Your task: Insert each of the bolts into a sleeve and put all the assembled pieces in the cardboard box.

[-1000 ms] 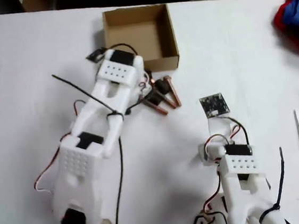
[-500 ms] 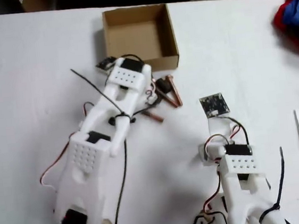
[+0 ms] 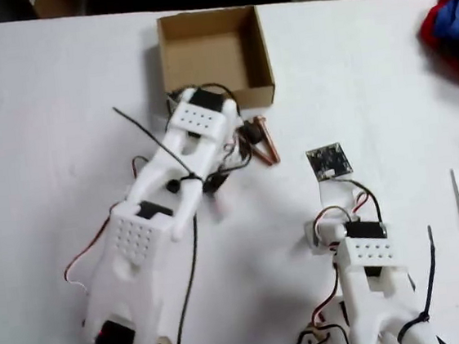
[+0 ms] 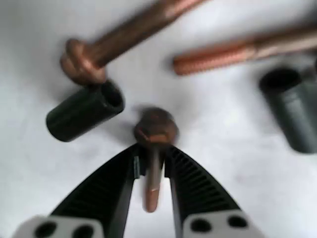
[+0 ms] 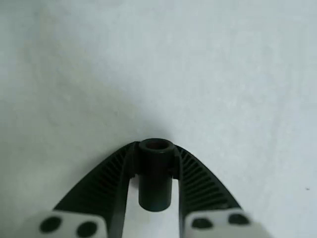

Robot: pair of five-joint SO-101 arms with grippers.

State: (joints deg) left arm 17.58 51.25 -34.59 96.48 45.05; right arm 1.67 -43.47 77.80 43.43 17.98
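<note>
The right gripper (image 5: 155, 148) is above the white table (image 5: 223, 59), close to its own arm's base. It is closed around a black sleeve (image 5: 155, 178), which lies lengthwise between the fingers with its open bore pointing away from the wrist.

Farther out, the left arm (image 3: 155, 208) stretches across the table. The left gripper (image 4: 153, 151) pinches a copper bolt (image 4: 154, 131) by the shank — the hex head sits just past the fingertips. Just beyond that head a loose sleeve (image 4: 84, 113) lies on its side, with the head of a second bolt (image 4: 124, 39) at its far end. A third bolt (image 4: 247, 47) and one other sleeve (image 4: 292, 111) lie nearby.

Past these pieces — just behind them — stands the cardboard box (image 3: 254, 97), open at the top. A red and blue cloth (image 3: 450, 9) lies at the table's far right edge.
</note>
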